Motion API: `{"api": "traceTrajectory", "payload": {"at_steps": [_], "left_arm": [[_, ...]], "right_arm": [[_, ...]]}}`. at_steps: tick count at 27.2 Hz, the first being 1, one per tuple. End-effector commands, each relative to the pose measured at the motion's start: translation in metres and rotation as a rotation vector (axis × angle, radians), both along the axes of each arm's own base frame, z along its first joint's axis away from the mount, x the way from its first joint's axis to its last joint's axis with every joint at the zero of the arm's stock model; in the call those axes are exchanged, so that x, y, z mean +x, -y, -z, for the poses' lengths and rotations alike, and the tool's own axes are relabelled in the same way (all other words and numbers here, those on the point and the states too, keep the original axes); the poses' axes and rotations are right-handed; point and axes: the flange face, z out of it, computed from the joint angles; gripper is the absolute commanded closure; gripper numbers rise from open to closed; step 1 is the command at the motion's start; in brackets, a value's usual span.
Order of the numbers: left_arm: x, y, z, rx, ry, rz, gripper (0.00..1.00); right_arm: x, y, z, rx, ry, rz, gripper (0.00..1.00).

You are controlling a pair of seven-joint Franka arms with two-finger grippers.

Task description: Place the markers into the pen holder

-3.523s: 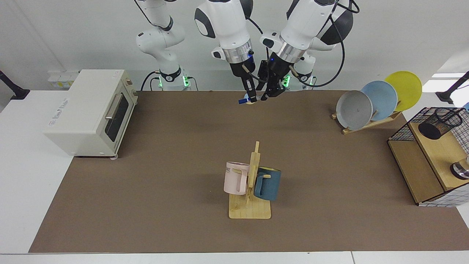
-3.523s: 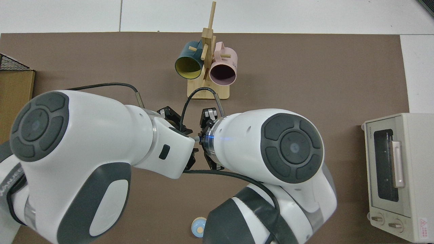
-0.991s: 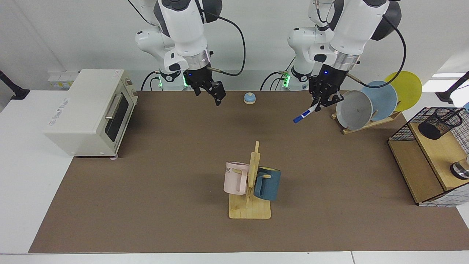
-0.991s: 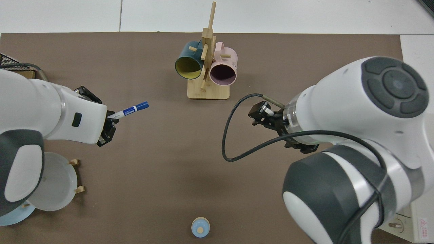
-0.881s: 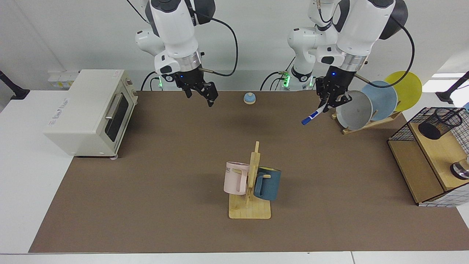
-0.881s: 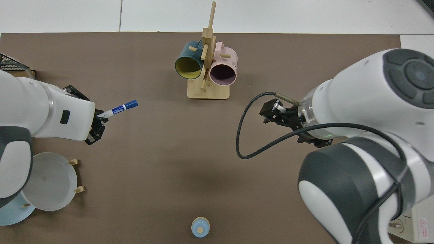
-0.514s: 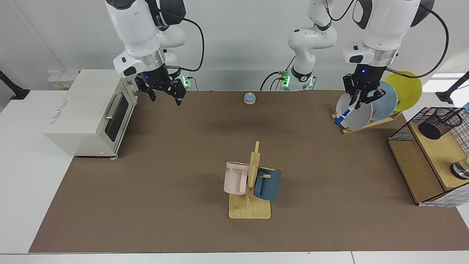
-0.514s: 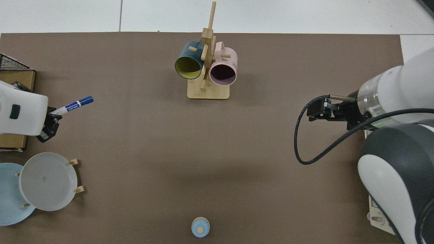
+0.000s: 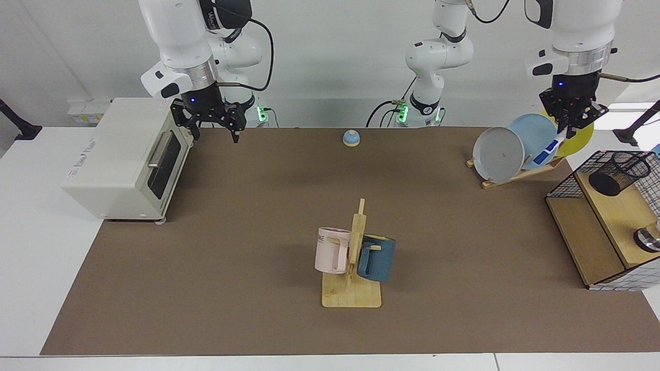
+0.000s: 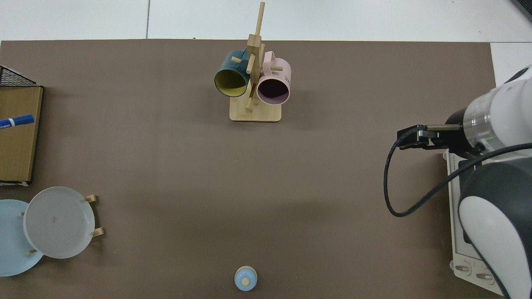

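In the facing view my left gripper (image 9: 571, 131) hangs above the plate rack, shut on the upper end of a marker (image 9: 547, 151). The marker is white-barrelled with a blue cap and slants down towards the plates. The top view shows only its blue cap, the marker (image 10: 16, 121) poking in at the left edge over the wooden shelf. The pen holder (image 9: 619, 172), a black mesh cup, stands on that shelf, lower than the gripper and on the side away from the plates. My right gripper (image 9: 214, 131) hovers open and empty beside the toaster oven.
A toaster oven (image 9: 124, 154) sits at one end of the mat. A mug rack (image 9: 353, 288) with a pink and a blue mug stands mid-table. Tilted plates (image 9: 497, 154) lean in a rack beside the wire basket shelf (image 9: 588, 242). A small blue dome (image 9: 351, 137) lies near the arm bases.
The left arm has carried the marker from mid-table across the plate rack towards the basket shelf. The right arm has swung away to the toaster oven, open and empty.
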Motion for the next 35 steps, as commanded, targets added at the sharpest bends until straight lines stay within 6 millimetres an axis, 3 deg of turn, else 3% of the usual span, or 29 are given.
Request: {"api": "traceTrajectory", "payload": {"at_steps": [1,7,11,16,25,29,35], "left_arm": [[0.003,-0.026,-0.017,0.122,-0.036,0.051,1.0],[0.006,-0.046,-0.025,0.209,-0.074,0.1,1.0],[0.01,-0.089,-0.026,0.228,-0.125,0.154,1.0],[0.022,-0.112,-0.034,0.29,-0.158,0.229,1.0],[0.02,-0.146,-0.032,0.365,-0.21,0.265,1.0],[0.021,-0.151,-0.033,0.392,-0.225,0.307,1.0],[0.025,-0.167,-0.018,0.408,-0.267,0.294,1.0]], "right_arm": [[-0.011,0.011,-0.013,-0.018,-0.008,-0.051,0.0],[-0.013,0.012,-0.016,-0.017,-0.008,-0.117,0.0],[-0.011,0.019,-0.016,-0.012,-0.008,-0.154,0.0],[-0.01,0.02,-0.015,-0.006,-0.01,-0.188,0.0],[-0.016,0.035,-0.011,0.003,-0.056,-0.062,0.0],[-0.017,0.04,-0.006,0.007,-0.07,-0.045,0.0],[-0.017,0.041,-0.003,0.038,-0.077,0.023,0.0]]}}
